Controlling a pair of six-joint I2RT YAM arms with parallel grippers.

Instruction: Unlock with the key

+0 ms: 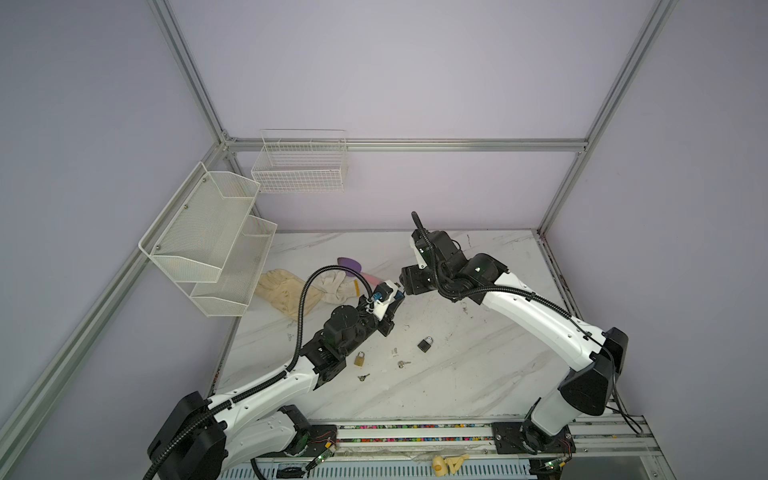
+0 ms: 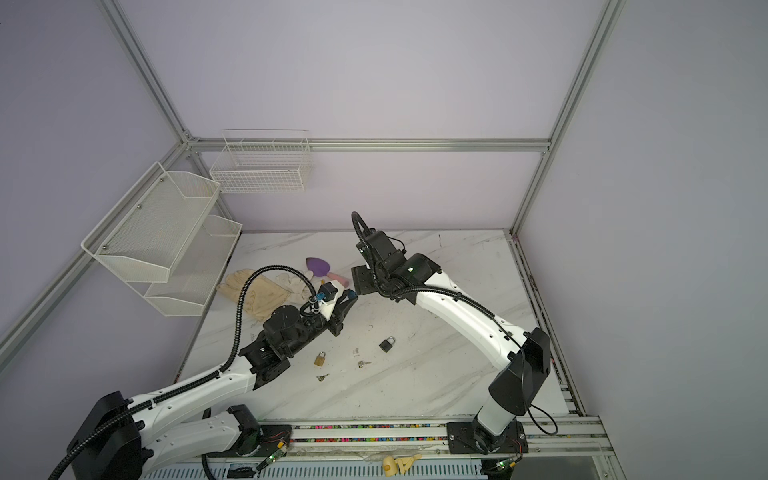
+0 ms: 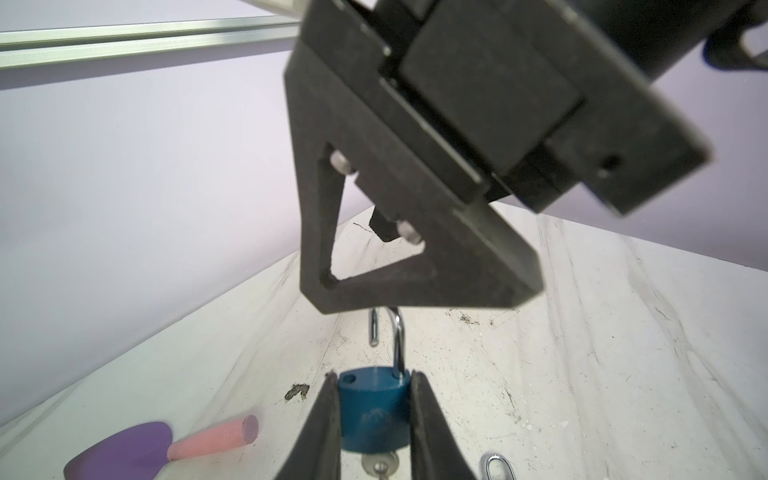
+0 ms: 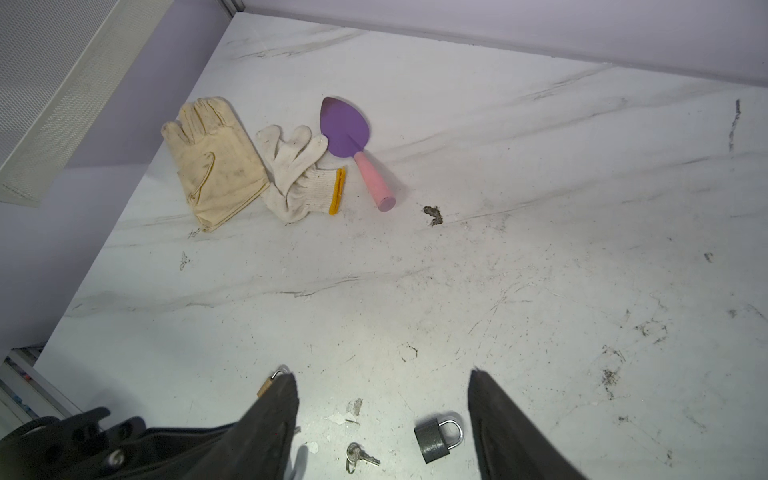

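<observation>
The white marble-patterned tabletop [image 1: 478, 374] is scuffed and stained. In both top views, 2 gloves lie touching toward 10 o'clock from its middle: a cream work glove [image 1: 286, 293] and a white knit glove [image 1: 334, 289] with a yellow cuff. Just beside the knit one is a purple trowel [image 1: 349, 262], its pink handle pointing to 4 o'clock, with a dirt clump [image 4: 433, 215] near the handle's end. A dark grey padlock [image 1: 425, 343] lies flat near the middle. A silver key [image 1: 403, 364] is at its 7 o'clock and a brass padlock [image 1: 360, 358] at its 9 o'clock. A second key [image 1: 363, 377] lies at 6 o'clock of the brass one.
</observation>
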